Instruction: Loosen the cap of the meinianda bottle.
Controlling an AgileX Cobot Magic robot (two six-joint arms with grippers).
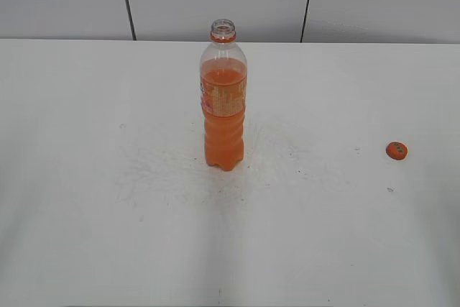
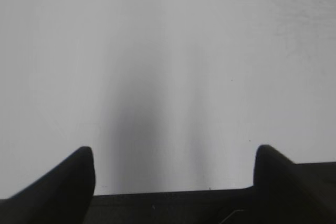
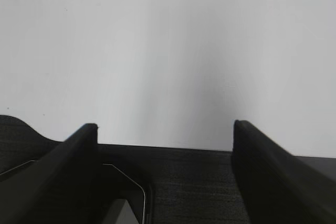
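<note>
Hovering over bare white desk, the left pincer (image 2: 173, 174) shows in its wrist view as two dark fingers rising from the bottom corners of the frame, spread wide with nothing between them. The right pincer (image 3: 165, 145) looks much the same in its own wrist view: two dark fingers at lower left and lower right, set well apart, holding nothing, with only desk surface filling the frame above them. Neither arm appears in the exterior view.

One bottle (image 1: 223, 98) stands upright a little left of centre in the exterior view, on the desk (image 1: 86, 199). Its mouth is open at the top, with the orange ring showing round the neck, orange drink filling it to the shoulder, and a label band round the middle. One cap (image 1: 397, 150) lies flat on the desk at the right edge of the frame, well apart from the bottle and lower in the picture.
</note>
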